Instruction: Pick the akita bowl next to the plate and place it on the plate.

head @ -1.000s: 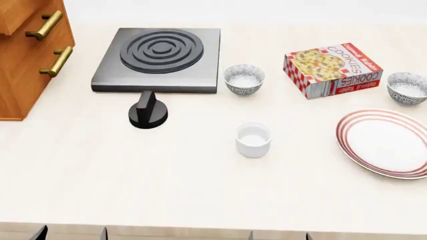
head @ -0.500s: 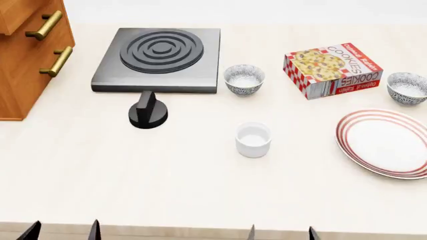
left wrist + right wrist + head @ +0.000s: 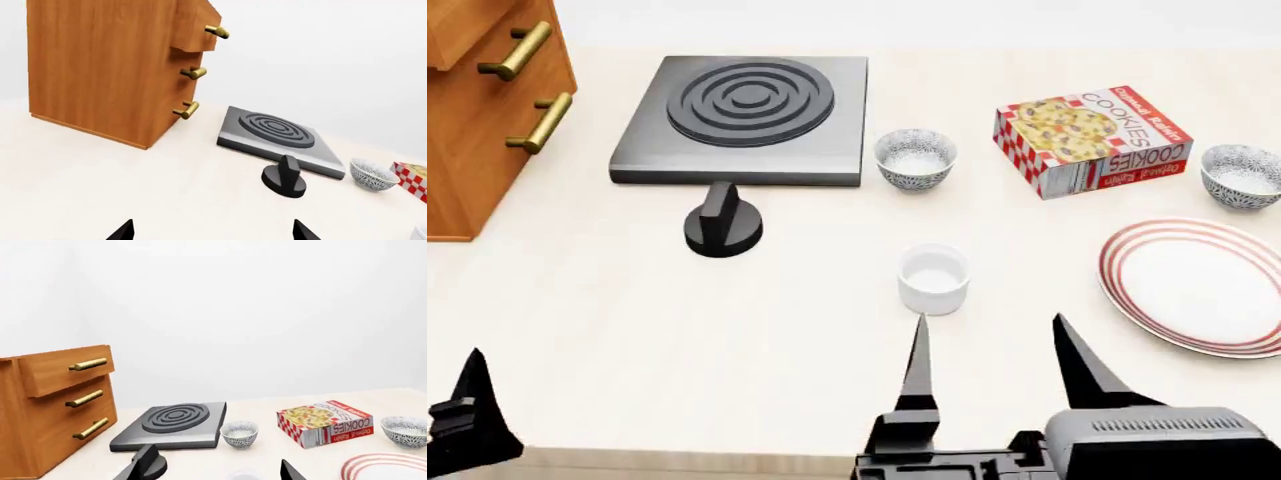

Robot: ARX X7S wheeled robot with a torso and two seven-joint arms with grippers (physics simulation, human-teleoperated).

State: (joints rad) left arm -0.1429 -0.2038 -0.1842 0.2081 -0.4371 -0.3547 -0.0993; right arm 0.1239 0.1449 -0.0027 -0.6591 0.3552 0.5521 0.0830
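Note:
The akita bowl, grey-and-white patterned, stands just behind the plate, a wide white plate with red rings at the right edge. Both also show in the right wrist view: the akita bowl and the plate. A second identical bowl sits mid-table beside the stove. My right gripper is open and empty near the front edge, just in front of a white cup and well short of the bowl. My left gripper is open and empty, low at the front left.
A black stove plate with a loose black knob lies at the back left. A wooden drawer cabinet stands at the far left. A cookie box sits between the two bowls.
Both grippers have risen into the head view from below the front edge. The right one has come much further forward over the table. The objects have not moved.

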